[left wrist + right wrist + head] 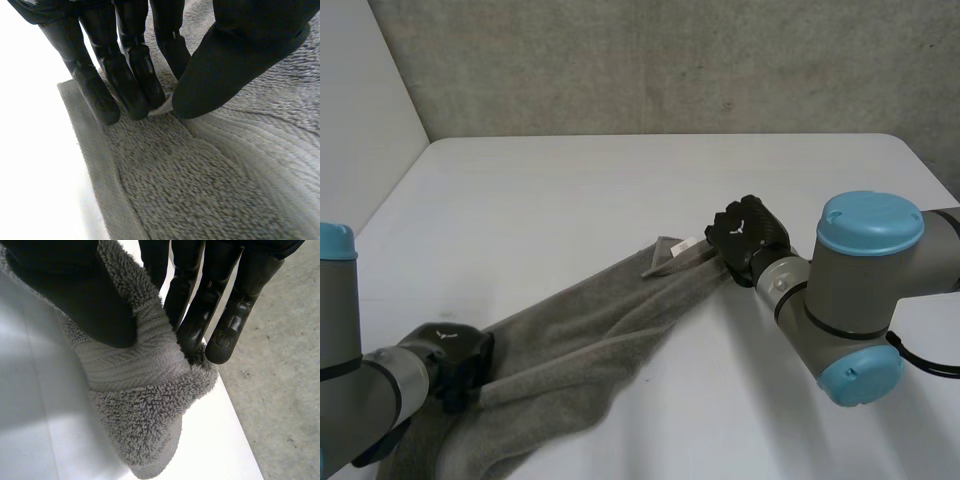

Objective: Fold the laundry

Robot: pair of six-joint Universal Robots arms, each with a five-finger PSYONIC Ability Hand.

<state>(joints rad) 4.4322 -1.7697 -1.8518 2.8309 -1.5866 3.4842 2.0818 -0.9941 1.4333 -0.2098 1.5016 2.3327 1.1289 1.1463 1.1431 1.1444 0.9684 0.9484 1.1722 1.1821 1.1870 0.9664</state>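
Grey towel [580,335] lying bunched and rope-like on table [620,190], stretching from one robot hand to the other; no neat fold showing. Right robot hand [750,240] pinching one corner of towel between thumb and fingers, tag [688,243] sticking out just beside it. Left robot hand [455,362] pinching opposite end close to its edge, cloth spreading beneath palm. Judging task as just beginning: towel needing flattening first, all folding remaining.
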